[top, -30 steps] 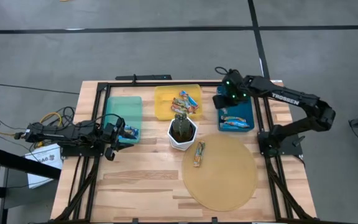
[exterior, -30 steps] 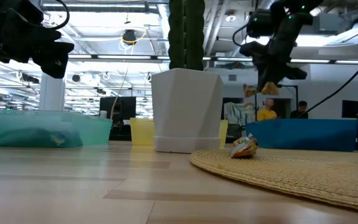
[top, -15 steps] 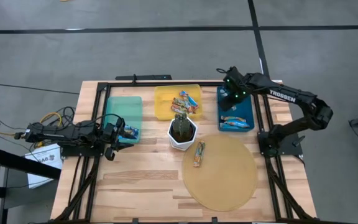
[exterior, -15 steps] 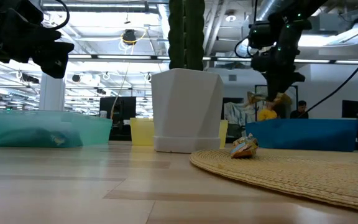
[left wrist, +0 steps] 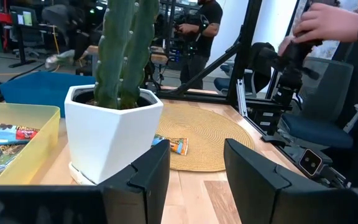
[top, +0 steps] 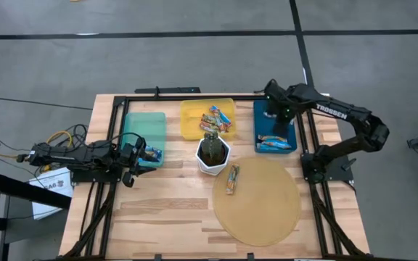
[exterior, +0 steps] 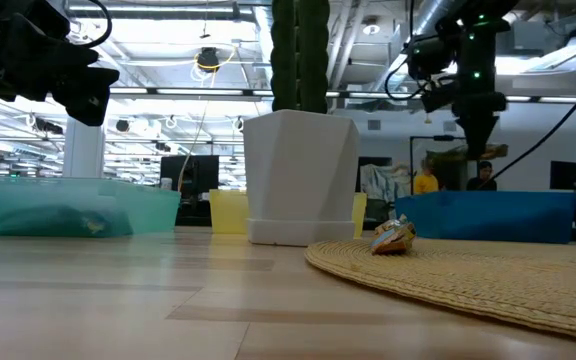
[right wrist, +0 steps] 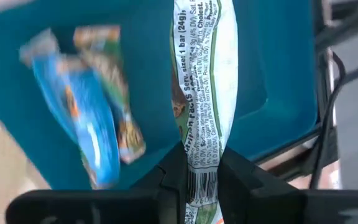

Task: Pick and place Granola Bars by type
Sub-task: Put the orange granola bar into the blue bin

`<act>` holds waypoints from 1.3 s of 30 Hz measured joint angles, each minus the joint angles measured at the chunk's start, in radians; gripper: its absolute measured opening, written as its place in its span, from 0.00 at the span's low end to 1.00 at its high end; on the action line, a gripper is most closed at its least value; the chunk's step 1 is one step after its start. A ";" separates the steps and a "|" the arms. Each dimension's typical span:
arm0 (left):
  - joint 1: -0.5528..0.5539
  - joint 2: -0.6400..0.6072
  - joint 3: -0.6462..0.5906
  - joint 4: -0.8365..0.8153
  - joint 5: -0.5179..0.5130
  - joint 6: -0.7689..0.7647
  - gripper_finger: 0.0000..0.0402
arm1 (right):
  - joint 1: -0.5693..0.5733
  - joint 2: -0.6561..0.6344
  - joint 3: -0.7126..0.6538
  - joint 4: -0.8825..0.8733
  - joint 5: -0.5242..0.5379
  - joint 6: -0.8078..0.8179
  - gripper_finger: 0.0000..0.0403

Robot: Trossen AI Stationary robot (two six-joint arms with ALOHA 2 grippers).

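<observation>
Right claw (right wrist: 202,163) pinches a granola bar (right wrist: 202,81); lower it over the blue bin (right wrist: 272,74) beneath, beside the three bars (right wrist: 89,118), before releasing.

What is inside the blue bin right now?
The blue bin holds three granola bars lying together at its near end. The right gripper hangs above the bin, shut on a held bar, and hides part of the bin floor beneath it in the high view.

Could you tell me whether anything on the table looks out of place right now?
One granola bar lies loose on the round woven mat, outside any bin. The other bars sit in the teal, yellow and blue bins, bar one gripped in the right tool over the blue bin.
</observation>
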 joint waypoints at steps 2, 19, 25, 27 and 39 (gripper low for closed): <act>0.000 0.000 0.000 0.000 0.000 0.000 0.36 | 0.017 0.011 0.000 -0.025 0.021 -0.086 0.14; 0.000 0.000 0.000 0.000 0.000 0.000 0.36 | 0.069 0.127 -0.011 0.010 -0.012 -0.212 0.14; 0.000 0.000 0.000 0.000 0.000 0.000 0.36 | 0.091 0.134 -0.101 0.087 -0.041 -0.185 0.14; 0.000 0.000 0.000 0.000 0.000 0.000 0.36 | 0.095 0.124 -0.134 0.118 -0.039 -0.139 0.14; 0.000 0.000 0.000 0.000 0.000 0.000 0.36 | 0.091 0.121 -0.228 0.203 -0.036 -0.002 0.27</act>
